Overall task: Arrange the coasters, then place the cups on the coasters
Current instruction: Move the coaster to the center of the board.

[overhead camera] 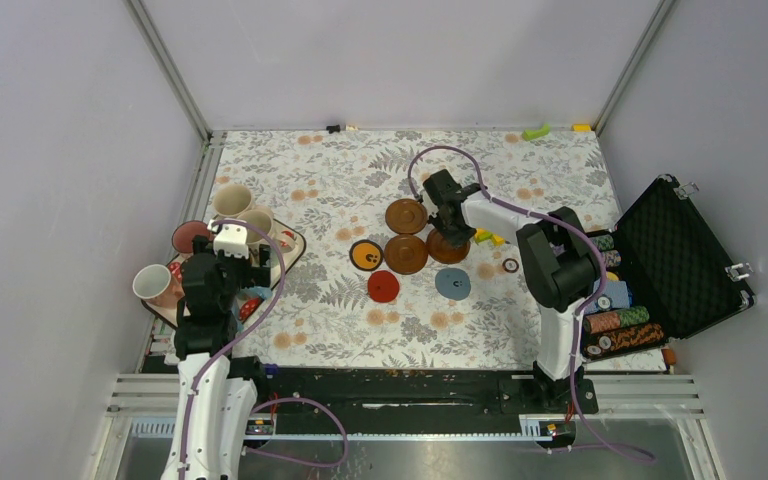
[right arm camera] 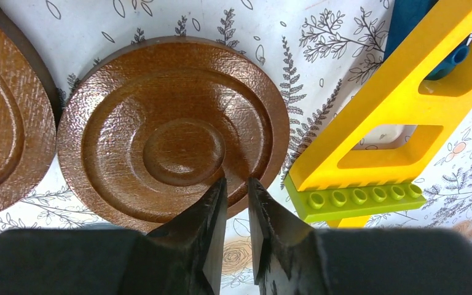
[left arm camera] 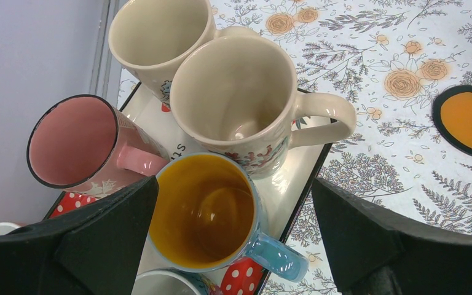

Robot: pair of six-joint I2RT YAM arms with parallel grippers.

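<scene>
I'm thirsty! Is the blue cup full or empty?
Empty. The blue cup stands upright, and its yellow inside is bare down to the bottom.

coasters: six flat, mid-table | cups: bunched at left edge

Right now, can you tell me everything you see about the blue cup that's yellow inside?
The blue cup is shiny, like glazed pottery: light blue outside, deep yellow inside, with a rounded blue handle. It is empty and stands upright on the tray, close beside a cream cup and the pink cup; whether they touch I cannot tell. The left tool hangs open above it, a finger on each side.
</scene>
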